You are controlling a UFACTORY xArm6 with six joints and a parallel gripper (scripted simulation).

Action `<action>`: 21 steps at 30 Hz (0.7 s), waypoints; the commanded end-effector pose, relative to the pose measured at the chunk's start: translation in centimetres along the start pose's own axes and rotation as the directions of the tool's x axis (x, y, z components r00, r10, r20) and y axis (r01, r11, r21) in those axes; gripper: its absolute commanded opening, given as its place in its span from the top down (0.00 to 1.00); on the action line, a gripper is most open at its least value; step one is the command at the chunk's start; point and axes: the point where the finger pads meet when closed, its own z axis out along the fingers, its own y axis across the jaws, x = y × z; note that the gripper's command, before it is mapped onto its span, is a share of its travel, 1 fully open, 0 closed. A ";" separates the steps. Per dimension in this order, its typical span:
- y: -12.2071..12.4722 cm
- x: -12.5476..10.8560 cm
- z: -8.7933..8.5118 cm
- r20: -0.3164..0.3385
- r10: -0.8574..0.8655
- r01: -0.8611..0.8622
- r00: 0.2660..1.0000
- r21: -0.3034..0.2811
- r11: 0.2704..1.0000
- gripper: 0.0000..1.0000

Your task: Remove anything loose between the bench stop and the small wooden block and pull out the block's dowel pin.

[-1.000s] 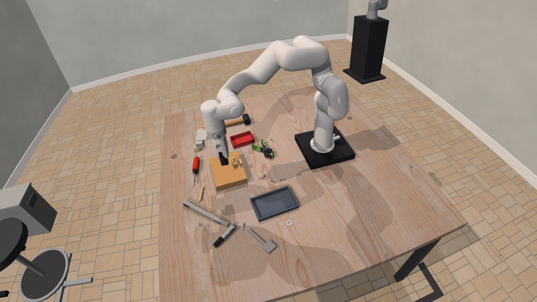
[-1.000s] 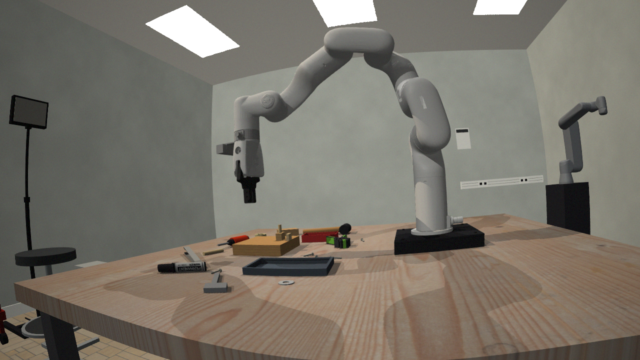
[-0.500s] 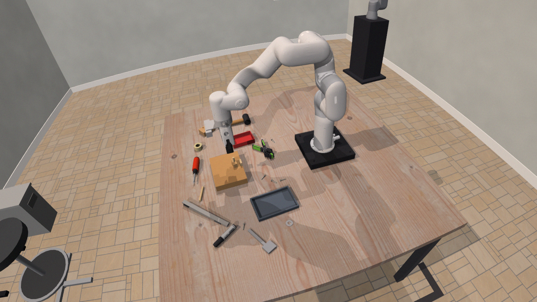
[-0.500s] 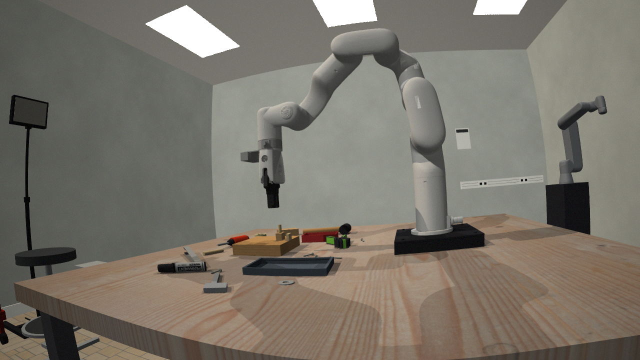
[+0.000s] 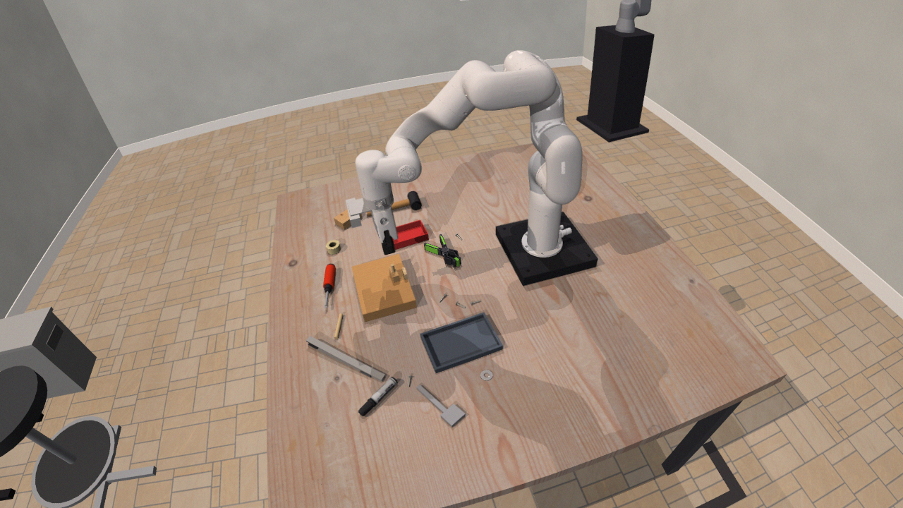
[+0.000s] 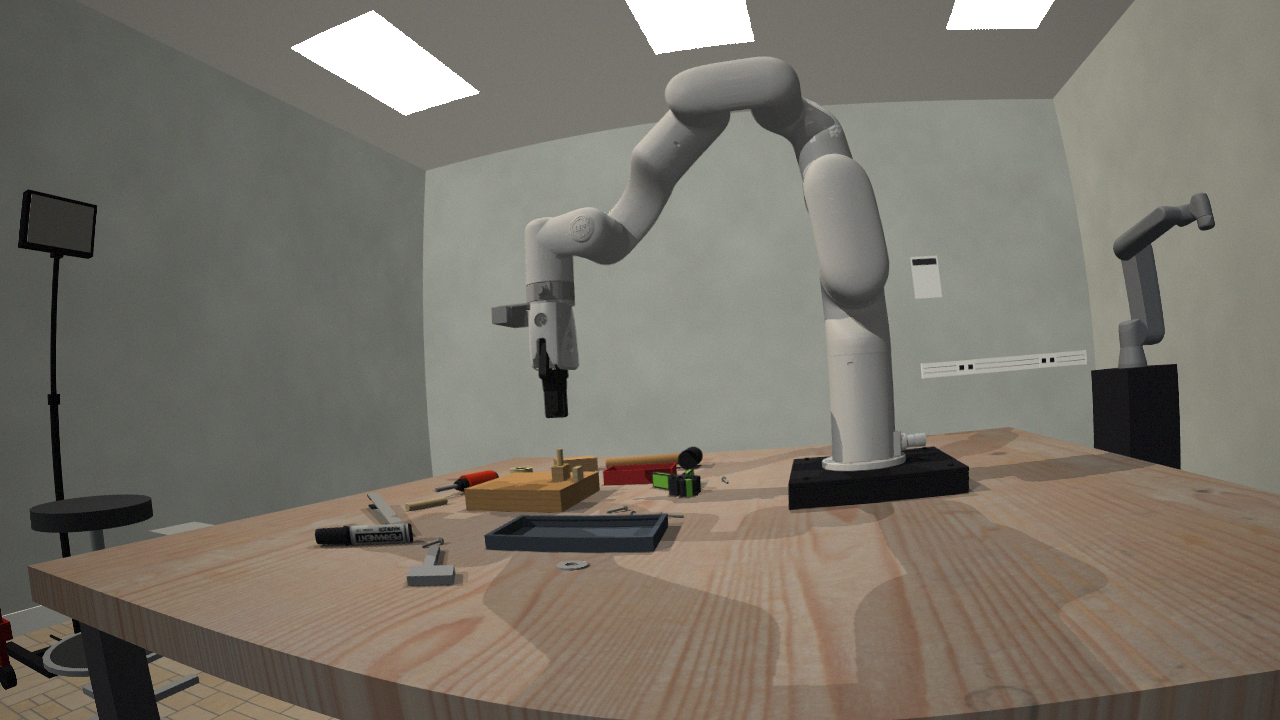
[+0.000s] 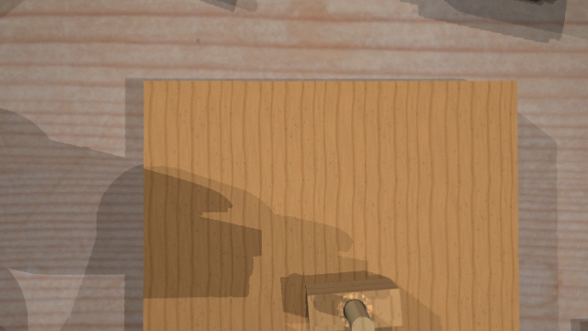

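The orange bench board (image 5: 385, 287) lies on the table. Near its far right corner sits the small wooden block (image 5: 396, 271) with the dowel pin (image 5: 391, 267) standing upright in its hole. The wrist view shows the board (image 7: 331, 184), the block (image 7: 353, 298) and the pin (image 7: 358, 317) at the bottom edge. The stop is beside the block (image 6: 561, 469); I cannot tell whether anything lies between them. The green and black spring clamp (image 5: 444, 250) lies on the table right of the board, off the block. My gripper (image 5: 388, 243) (image 6: 554, 402) hangs well above the board's far edge, shut and empty.
A red tray (image 5: 410, 233) and a mallet (image 5: 370, 212) lie behind the board. A tape roll (image 5: 332, 246), screwdriver (image 5: 329, 278) and loose dowel (image 5: 338, 325) lie to its left. A dark tray (image 5: 461, 341), ruler (image 5: 346, 358) and marker (image 5: 377, 396) lie in front.
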 end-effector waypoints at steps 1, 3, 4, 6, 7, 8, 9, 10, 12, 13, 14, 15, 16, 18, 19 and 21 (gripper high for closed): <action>0.0 0.1 -0.2 -0.004 0.000 0.000 1.000 0.000 1.000 1.00; 0.0 0.1 -0.2 -0.004 0.000 0.000 1.000 0.000 1.000 1.00; 0.0 0.1 -0.2 -0.004 0.000 0.000 1.000 0.000 1.000 1.00; 0.0 0.1 -0.2 -0.004 -0.006 0.006 1.000 0.000 1.000 1.00; 0.0 0.1 -0.2 -0.004 -0.006 0.006 1.000 0.000 1.000 1.00; 0.0 0.1 -0.2 -0.004 -0.006 0.006 1.000 0.000 1.000 1.00; 0.0 0.1 -0.2 -0.004 -0.016 0.016 1.000 0.000 1.000 1.00; 0.0 0.1 -0.2 -0.004 -0.030 0.030 1.000 0.000 1.000 1.00; 0.0 0.1 -0.2 -0.004 -0.059 0.059 0.998 -0.001 0.998 1.00; 0.0 0.1 -0.2 -0.004 -0.069 0.069 0.998 -0.001 0.998 1.00; 0.0 0.1 -0.2 -0.004 -0.074 0.074 0.997 -0.001 0.997 1.00; 0.0 0.1 -0.2 -0.004 -0.075 0.075 0.997 -0.001 0.997 1.00; 0.0 0.1 -0.2 -0.004 -0.075 0.075 0.997 -0.001 0.997 0.72; 0.0 0.1 -0.2 -0.004 -0.075 0.075 0.997 -0.001 0.997 0.72; 0.0 0.1 -0.2 -0.004 -0.075 0.075 0.997 -0.001 0.997 0.72; 0.0 0.1 -0.2 -0.004 -0.075 0.075 0.997 -0.001 0.997 0.72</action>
